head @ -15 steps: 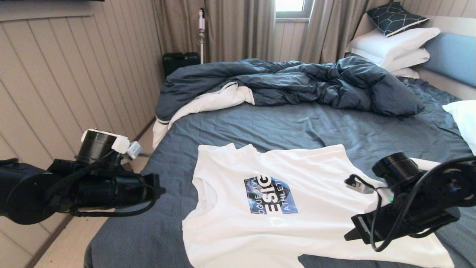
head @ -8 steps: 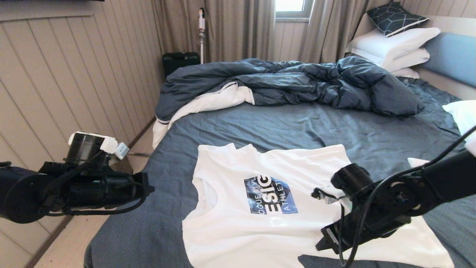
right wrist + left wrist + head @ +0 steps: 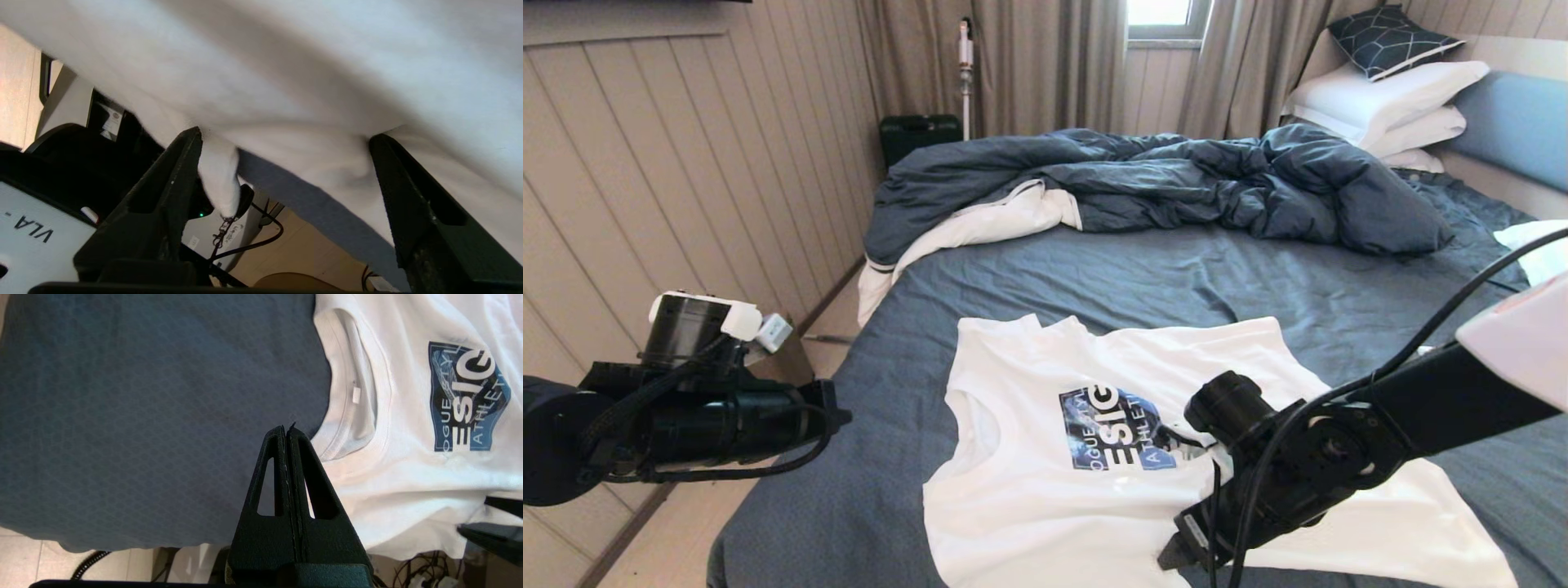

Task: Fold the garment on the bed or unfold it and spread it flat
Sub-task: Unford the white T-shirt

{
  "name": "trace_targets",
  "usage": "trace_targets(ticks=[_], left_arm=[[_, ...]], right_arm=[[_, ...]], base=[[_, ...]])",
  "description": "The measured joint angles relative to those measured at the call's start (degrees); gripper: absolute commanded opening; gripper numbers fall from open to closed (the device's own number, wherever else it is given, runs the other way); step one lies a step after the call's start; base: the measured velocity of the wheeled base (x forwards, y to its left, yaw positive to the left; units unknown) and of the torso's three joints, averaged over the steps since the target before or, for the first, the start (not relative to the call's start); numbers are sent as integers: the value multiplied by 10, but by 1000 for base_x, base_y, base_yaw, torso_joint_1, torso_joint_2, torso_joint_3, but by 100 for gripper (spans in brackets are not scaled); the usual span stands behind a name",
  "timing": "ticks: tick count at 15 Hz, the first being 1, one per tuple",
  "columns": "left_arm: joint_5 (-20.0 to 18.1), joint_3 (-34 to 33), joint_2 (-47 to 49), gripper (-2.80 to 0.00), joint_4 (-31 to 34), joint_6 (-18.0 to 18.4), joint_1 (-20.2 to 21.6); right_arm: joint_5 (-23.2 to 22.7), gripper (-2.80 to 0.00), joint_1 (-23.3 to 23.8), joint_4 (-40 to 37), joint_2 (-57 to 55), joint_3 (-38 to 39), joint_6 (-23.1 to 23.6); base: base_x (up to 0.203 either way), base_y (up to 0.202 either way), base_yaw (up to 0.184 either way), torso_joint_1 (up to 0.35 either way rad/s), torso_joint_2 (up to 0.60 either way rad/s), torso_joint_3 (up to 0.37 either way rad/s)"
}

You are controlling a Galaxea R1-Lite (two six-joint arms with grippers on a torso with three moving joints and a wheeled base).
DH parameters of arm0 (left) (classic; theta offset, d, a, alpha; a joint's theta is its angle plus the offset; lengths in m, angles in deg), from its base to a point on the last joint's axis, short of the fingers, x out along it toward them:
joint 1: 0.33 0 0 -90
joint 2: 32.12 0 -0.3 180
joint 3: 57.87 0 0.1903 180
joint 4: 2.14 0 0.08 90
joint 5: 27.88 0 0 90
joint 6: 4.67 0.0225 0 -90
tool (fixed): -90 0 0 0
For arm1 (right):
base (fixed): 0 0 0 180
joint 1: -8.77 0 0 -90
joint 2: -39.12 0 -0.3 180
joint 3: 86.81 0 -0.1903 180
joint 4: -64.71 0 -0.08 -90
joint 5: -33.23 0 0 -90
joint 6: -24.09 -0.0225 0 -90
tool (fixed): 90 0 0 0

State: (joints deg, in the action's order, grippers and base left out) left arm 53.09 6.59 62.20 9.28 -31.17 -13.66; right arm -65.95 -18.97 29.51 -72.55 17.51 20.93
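Observation:
A white T-shirt (image 3: 1045, 498) with a blue logo (image 3: 1115, 426) lies spread on the bed's dark blue-grey sheet (image 3: 1143, 278), collar (image 3: 351, 396) toward the left. My right gripper (image 3: 1176, 555) is low over the shirt's near edge at the bed's front. In the right wrist view that gripper (image 3: 286, 141) is open wide, with white shirt cloth (image 3: 294, 81) lying across the gap at its fingertips. My left gripper (image 3: 841, 416) hangs off the bed's left side. It (image 3: 286, 430) is shut on nothing, well to the left of the collar.
A rumpled duvet (image 3: 1176, 180) fills the far half of the bed, with white pillows (image 3: 1388, 98) and a blue headboard (image 3: 1519, 122) at the right. A black case (image 3: 920, 135) stands by the curtains. A panelled wall and a floor strip (image 3: 686, 523) run along the left.
My right arm has swung left across the shirt and down to its near edge. My left arm has drawn back to the left.

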Motion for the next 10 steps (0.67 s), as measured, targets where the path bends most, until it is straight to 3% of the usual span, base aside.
trace_targets(ticks=[5, 10], left_arm=[[-1, -1, 0, -280, 1, 0, 1], [-1, -1, 1, -280, 0, 0, 1]], right_arm=[[-2, 0, -14, -3, 43, 40, -2], [-3, 0, -71, -2, 52, 56, -25]], base=[[0, 0, 0, 0, 0, 0], [0, 0, 0, 0, 0, 0]])
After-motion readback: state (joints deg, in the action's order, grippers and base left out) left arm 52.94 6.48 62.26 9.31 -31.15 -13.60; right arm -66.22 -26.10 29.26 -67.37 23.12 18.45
